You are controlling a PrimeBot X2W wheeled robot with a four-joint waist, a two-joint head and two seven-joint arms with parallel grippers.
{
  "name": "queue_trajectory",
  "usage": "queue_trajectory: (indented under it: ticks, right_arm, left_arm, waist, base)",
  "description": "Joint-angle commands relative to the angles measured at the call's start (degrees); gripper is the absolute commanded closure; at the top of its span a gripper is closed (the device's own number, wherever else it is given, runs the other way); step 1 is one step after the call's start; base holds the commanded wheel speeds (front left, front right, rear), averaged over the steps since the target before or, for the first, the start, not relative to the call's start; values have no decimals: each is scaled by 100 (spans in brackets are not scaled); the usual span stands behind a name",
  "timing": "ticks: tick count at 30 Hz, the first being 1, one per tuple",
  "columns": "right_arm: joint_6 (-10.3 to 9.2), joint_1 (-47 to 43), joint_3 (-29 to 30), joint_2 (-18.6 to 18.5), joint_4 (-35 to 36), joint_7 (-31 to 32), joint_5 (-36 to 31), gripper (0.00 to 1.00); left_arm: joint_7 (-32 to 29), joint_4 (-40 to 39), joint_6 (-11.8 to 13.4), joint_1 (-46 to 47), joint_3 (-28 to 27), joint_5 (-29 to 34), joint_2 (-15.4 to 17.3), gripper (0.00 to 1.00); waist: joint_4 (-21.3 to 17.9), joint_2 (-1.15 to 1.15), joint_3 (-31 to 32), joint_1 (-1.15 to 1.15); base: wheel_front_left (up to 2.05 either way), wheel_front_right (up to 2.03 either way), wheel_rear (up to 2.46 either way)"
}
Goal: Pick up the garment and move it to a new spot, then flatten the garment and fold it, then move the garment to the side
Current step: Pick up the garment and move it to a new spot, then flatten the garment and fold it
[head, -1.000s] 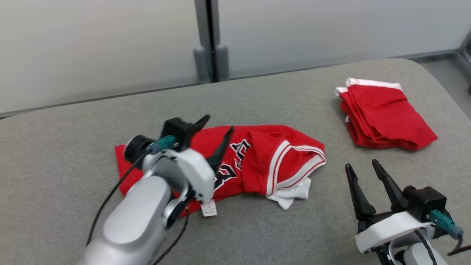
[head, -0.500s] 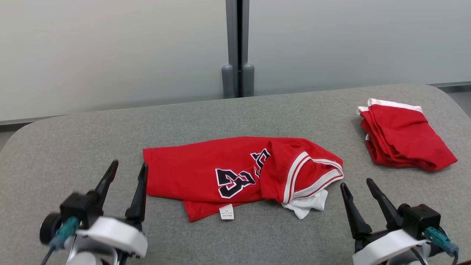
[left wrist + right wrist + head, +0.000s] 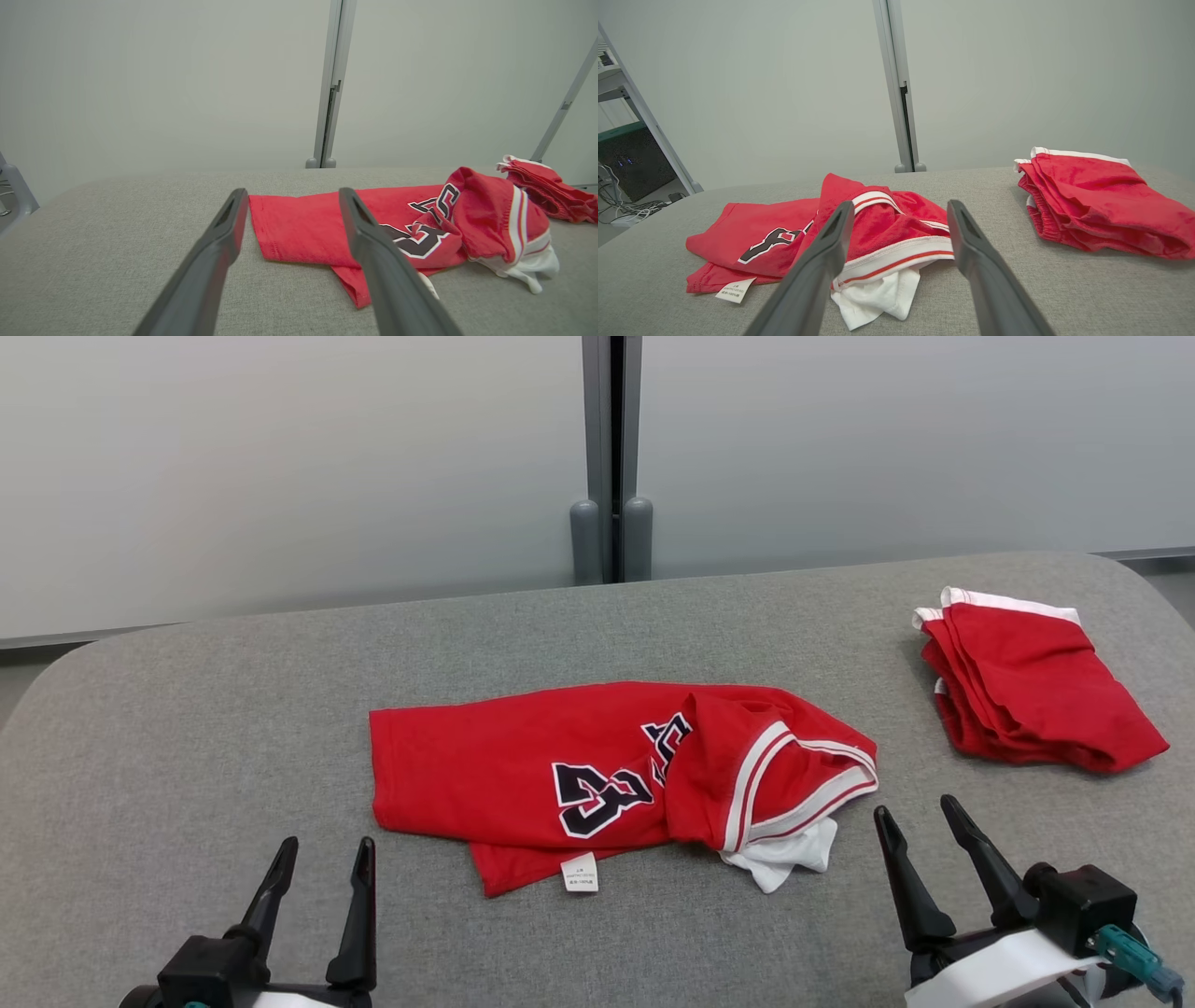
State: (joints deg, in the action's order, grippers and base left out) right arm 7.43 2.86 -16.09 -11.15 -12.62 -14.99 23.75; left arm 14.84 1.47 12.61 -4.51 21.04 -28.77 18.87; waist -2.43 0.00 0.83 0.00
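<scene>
1. Red jersey (image 3: 579, 770) is lying crumpled at the middle of the grey padded table (image 3: 187, 709). Its number print is facing up, and its right end is folding back over itself, showing striped trim.
2. White fabric (image 3: 789, 854) is poking out beneath that folded end. A white care label (image 3: 580, 873) is sticking out at the near hem.
3. Left gripper (image 3: 327, 845) is hovering at the front left, near the jersey's left corner but apart from it. Its fingers are standing wide and holding nothing.
4. Right gripper (image 3: 913, 805) is hovering just beside the jersey's striped end, with fingers spread wide and empty.
5. Folded red shorts (image 3: 1036, 695) are resting at the far right of the table, apart from the jersey.
</scene>
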Motion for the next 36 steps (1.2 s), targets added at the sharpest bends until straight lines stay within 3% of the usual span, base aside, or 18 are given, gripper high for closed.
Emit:
queue_trajectory:
  ticks: [1, 15, 18, 24, 29, 32, 36]
  right_arm:
    - [12, -36, 6, -54, 17, -28, -31, 0]
    - [12, 39, 91, 22, 2, -28, -78, 0]
    - [12, 49, 141, 36, 24, -28, -95, 0]
    - [12, 183, 157, 19, 75, -28, -129, 0]
    - [12, 348, 196, 34, 64, -28, -189, 0]
    - [12, 441, 211, 68, 61, -28, -201, 0]
    - [12, 551, 205, 120, 50, -28, -203, 0]
  left_arm:
    - [23, -29, -8, 43, -47, 25, 8, 0]
    - [-109, 9, 5, 95, -55, 19, 38, 0]
    - [-665, 232, -153, 188, 166, -132, 32, 0]
    - [-1922, 1087, -696, 760, 670, -468, -43, 0]
    - [-2390, 1580, -1069, 1298, 787, -730, -197, 0]
    - [-2626, 1824, -1145, 1601, 801, -860, -285, 0]
    - [-2921, 2167, -1009, 1862, 774, -964, -455, 0]
  waist:
    - [1, 0, -1, 0]
    - [-98, 0, 26, 0]
    - [-81, 0, 4, 0]
    - [-121, 0, -225, 0]
    - [-253, 0, -518, 0]
    - [-348, 0, -667, 0]
    - [-465, 0, -809, 0]
  base:
    - [0, 0, 0]
    - [0, 0, 0]
    - [0, 0, 0]
    - [0, 0, 0]
    - [0, 0, 0]
    - [0, 0, 0]
    - [0, 0, 0]
